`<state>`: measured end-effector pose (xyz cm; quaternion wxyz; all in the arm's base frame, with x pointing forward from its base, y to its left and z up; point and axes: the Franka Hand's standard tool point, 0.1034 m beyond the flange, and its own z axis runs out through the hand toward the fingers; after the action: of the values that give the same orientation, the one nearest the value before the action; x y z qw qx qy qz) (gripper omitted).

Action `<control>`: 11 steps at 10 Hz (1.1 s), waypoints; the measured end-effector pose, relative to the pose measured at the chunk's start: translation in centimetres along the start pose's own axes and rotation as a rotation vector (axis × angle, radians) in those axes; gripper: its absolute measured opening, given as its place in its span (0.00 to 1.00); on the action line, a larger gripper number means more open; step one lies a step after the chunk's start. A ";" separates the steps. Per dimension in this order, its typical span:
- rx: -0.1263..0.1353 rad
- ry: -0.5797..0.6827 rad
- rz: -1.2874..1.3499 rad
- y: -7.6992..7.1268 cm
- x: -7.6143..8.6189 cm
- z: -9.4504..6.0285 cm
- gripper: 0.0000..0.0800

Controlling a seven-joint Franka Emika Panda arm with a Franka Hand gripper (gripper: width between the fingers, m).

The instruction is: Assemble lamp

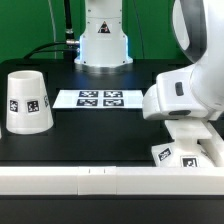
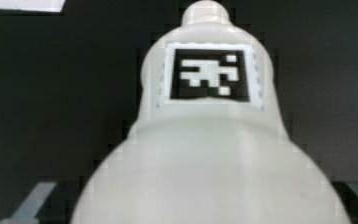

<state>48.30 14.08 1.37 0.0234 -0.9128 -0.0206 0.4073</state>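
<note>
The white bulb (image 2: 202, 150) fills the wrist view, its round body close to the camera and its stem with a square tag (image 2: 211, 75) pointing away over the black table. My gripper (image 2: 197, 205) straddles the round body, with one finger (image 2: 34, 205) on each side and each finger against the bulb. In the exterior view my gripper (image 1: 192, 117) is low at the right front, over white tagged plastic (image 1: 165, 154) that shows below the hand. The tapered shade (image 1: 27, 102) stands at the exterior view's left. I cannot make out the flat base.
The marker board (image 1: 100, 98) lies flat in the middle of the black table. A white rail (image 1: 90, 180) runs along the table's front edge. The robot's pedestal (image 1: 103, 40) stands behind. A white corner (image 2: 16, 5) shows at the wrist view's edge.
</note>
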 end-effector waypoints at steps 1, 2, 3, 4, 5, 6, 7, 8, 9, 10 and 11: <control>0.003 0.002 -0.042 0.4 -1.0 -1.5 0.72; 0.006 0.003 -0.080 0.9 -2.6 -3.7 0.72; 0.011 0.003 -0.095 1.5 -4.3 -5.9 0.72; 0.016 -0.009 -0.091 2.0 -5.5 -7.4 0.72; 0.020 0.018 -0.090 2.2 -5.3 -8.3 0.72; 0.020 0.055 -0.089 2.0 -4.9 -8.3 0.72; 0.019 0.048 -0.089 2.0 -5.0 -8.0 0.72; 0.021 0.078 -0.089 2.0 -4.5 -8.3 0.72; 0.022 0.157 -0.098 2.0 -3.8 -8.9 0.72; 0.022 0.249 -0.122 3.0 -3.7 -9.8 0.72; 0.023 0.294 -0.112 3.8 -4.7 -10.8 0.72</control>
<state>53.29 9.69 11.85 0.0592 -0.9596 -0.0633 0.2677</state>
